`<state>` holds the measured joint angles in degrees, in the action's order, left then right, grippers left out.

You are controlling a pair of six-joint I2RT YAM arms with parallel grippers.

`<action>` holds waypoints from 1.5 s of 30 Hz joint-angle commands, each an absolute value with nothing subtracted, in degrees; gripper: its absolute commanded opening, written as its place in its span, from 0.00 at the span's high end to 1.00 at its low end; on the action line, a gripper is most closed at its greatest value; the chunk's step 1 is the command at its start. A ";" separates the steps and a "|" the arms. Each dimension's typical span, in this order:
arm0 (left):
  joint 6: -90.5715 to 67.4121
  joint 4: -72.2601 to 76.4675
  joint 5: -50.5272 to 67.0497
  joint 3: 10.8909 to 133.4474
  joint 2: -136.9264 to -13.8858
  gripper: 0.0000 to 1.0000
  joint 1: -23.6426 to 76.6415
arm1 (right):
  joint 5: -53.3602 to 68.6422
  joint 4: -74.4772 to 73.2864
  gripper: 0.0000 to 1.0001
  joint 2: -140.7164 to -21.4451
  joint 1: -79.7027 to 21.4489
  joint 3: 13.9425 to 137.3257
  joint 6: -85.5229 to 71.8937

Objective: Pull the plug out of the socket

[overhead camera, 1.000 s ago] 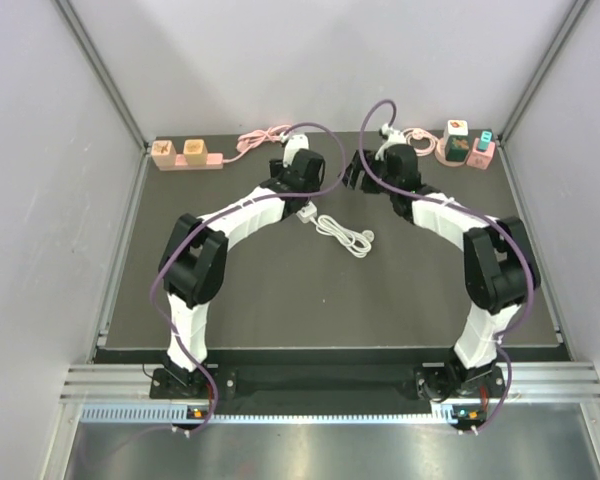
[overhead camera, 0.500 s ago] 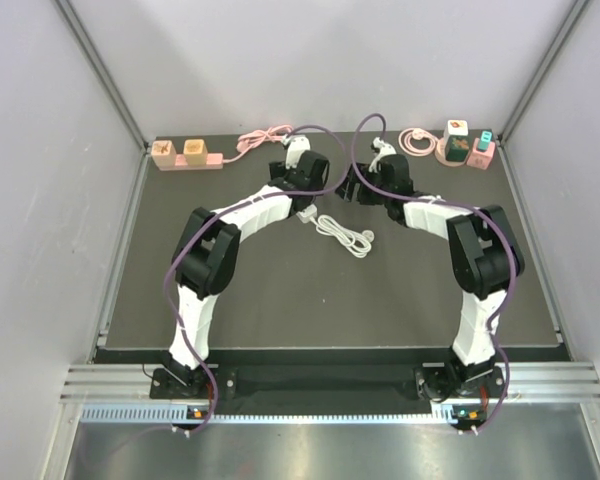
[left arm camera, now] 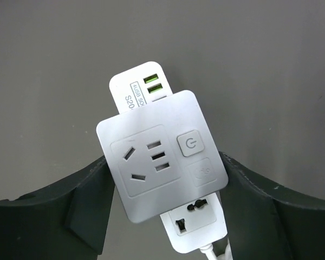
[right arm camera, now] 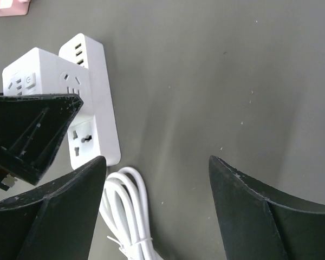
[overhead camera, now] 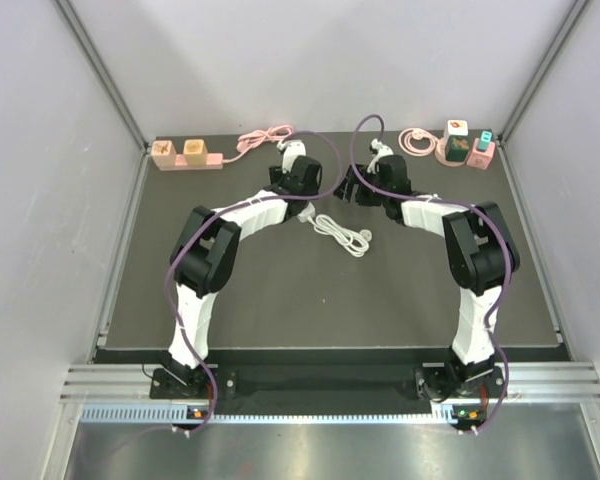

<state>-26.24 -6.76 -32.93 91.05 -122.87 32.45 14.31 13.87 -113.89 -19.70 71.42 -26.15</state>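
The socket is a white power strip [left arm camera: 197,227] lying flat on the dark mat, with green USB ports at its far end. On its middle sits the plug [left arm camera: 151,135], a square pale cube adapter with an outlet and a power button on its top face. My left gripper [left arm camera: 163,160] reaches down over it, and its black fingers [left arm camera: 86,206] press against the cube's two opposite sides. My right gripper [right arm camera: 156,160] hangs open over bare mat just right of the strip [right arm camera: 92,108], holding nothing. In the right wrist view the left gripper's finger hides part of the cube [right arm camera: 35,67].
The strip's coiled white cable [overhead camera: 342,232] lies on the mat between the arms. A pink strip with two adapters [overhead camera: 185,153] sits at the back left, and a pink socket cluster [overhead camera: 467,147] with a coiled pink cord [overhead camera: 417,140] at the back right. Grey walls enclose the mat.
The right arm has lowered its gripper toward the mat, turning it slightly. The left wrist has shifted slightly over the strip.
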 commanded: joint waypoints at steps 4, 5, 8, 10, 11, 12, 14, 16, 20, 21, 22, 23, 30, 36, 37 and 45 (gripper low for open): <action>-21.89 5.52 -25.41 82.28 -116.03 0.66 30.41 | 16.96 16.25 0.23 -114.61 -19.60 75.15 -26.02; -21.10 8.32 -24.36 80.35 -115.32 0.69 30.41 | 17.92 16.78 0.23 -114.70 -19.60 75.15 -26.10; -19.69 13.51 -21.19 76.83 -113.12 0.93 30.41 | 22.49 19.86 0.20 -115.57 -19.95 75.23 -26.54; -19.42 15.63 -19.25 75.07 -111.46 1.00 30.41 | 25.65 21.44 0.19 -116.71 -20.30 75.58 -27.59; -19.16 18.52 -18.47 73.32 -110.92 1.00 30.41 | 26.45 21.97 0.18 -117.15 -20.39 76.28 -27.86; -18.99 19.76 -17.85 72.34 -110.31 1.00 30.41 | 27.24 21.97 0.18 -117.59 -20.56 76.64 -28.12; -19.16 21.44 -17.31 70.41 -109.08 1.00 30.32 | 27.77 21.71 0.21 -118.74 -20.83 77.78 -29.00; -19.51 22.32 -17.93 69.96 -108.37 1.00 30.41 | 28.30 21.18 0.31 -119.79 -21.18 78.31 -30.14; -19.25 24.69 -18.45 68.12 -107.58 1.00 30.41 | 28.83 21.53 0.34 -120.23 -21.97 78.13 -30.85; -19.16 25.39 -18.46 67.51 -107.32 1.00 30.32 | 28.92 21.97 0.34 -120.23 -22.06 78.05 -31.20; -19.25 27.49 -18.11 66.72 -106.71 1.00 29.97 | 29.00 22.15 0.34 -120.76 -22.15 78.13 -31.46; -19.60 28.55 -17.41 65.23 -106.53 1.00 29.62 | 29.18 22.58 0.34 -121.02 -22.15 78.40 -31.90; -24.96 31.81 -12.22 62.23 -105.73 1.00 26.02 | 31.47 24.34 0.39 -122.52 -22.41 79.02 -33.75; -26.63 33.13 -10.99 62.14 -106.26 1.00 24.70 | 32.95 22.50 0.35 -123.04 -23.11 80.15 -32.87; -26.80 33.31 -10.99 62.05 -106.26 1.00 24.61 | 33.31 21.89 0.34 -123.74 -23.64 80.59 -32.78; -27.42 33.40 -9.67 63.72 -106.70 1.00 24.52 | 34.63 16.70 0.36 -126.30 -26.19 85.69 -29.88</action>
